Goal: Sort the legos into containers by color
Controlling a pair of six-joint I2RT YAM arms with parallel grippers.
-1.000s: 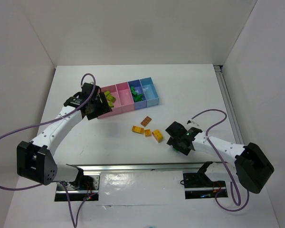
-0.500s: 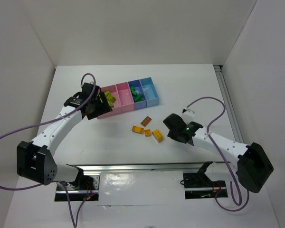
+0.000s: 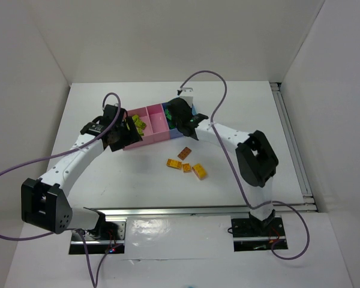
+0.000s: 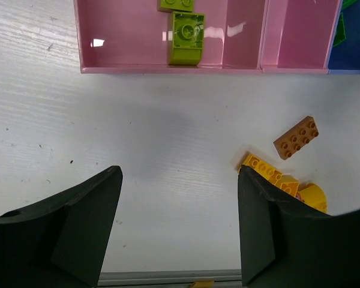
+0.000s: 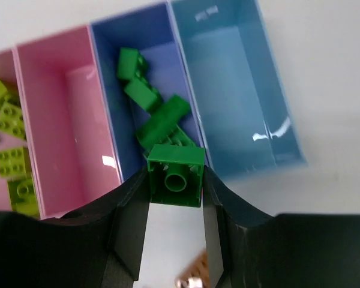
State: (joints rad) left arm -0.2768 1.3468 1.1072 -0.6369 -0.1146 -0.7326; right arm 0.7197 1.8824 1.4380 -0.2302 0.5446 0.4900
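Dk-blue bin [image 5: 168, 66] half full; lt-blue bin [image 5: 228, 90] roomy

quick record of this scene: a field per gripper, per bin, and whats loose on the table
left gripper: open, empty, over white table
right gripper: shut on dark green studded plastic brick, at near edge of darker blue bin
left pink plastic bin: lime green bricks
second pink bin: empty
darker blue bin: dark green bricks
light blue bin: empty
loose on table: three yellow-orange bricks, one brown-orange brick
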